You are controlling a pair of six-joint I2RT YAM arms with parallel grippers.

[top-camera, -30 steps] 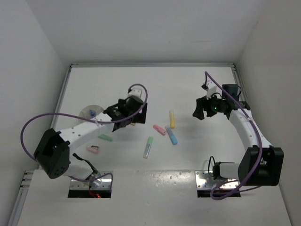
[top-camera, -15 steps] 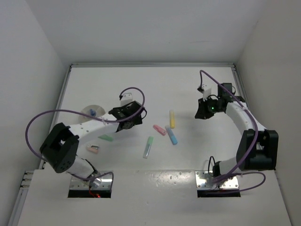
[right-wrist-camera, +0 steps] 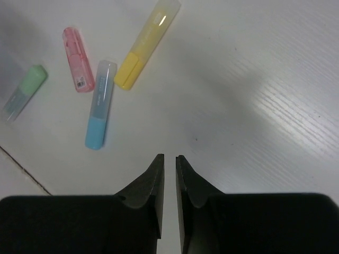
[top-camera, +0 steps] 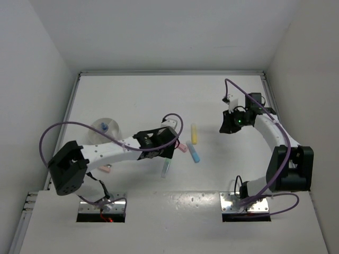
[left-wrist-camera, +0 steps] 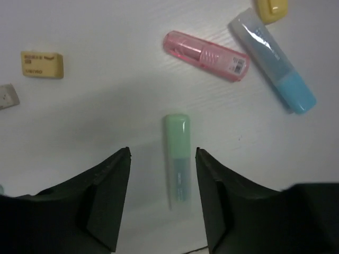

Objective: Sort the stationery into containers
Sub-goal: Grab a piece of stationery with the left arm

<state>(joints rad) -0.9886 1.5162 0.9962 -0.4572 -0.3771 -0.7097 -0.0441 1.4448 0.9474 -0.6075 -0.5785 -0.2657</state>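
Observation:
Several stubby markers lie mid-table: green [top-camera: 166, 168], pink [top-camera: 183, 147], blue [top-camera: 194, 154] and yellow [top-camera: 194, 133]. My left gripper [top-camera: 167, 154] hangs over them, open, and in the left wrist view the green marker [left-wrist-camera: 177, 159] lies on the table between its fingers [left-wrist-camera: 108, 190], with my left gripper [left-wrist-camera: 162, 156] not touching it. A tan block [left-wrist-camera: 42, 64] and a grey block [left-wrist-camera: 6, 96] lie to the left. The white bowl [top-camera: 95, 133] holds a blue-tipped item [top-camera: 104, 127]. My right gripper [top-camera: 225, 126] is shut and empty, right of the yellow marker [right-wrist-camera: 145, 45].
A pink block [top-camera: 106, 168] lies near the left arm's base. White walls close in the table at the back and on both sides. The right wrist view shows my right gripper [right-wrist-camera: 169, 157] over bare table, with the blue marker [right-wrist-camera: 100, 103] to its left.
My left arm has swung right from beside the bowl to over the green marker, its jaws narrowing somewhat. My right gripper has shut and shifted slightly.

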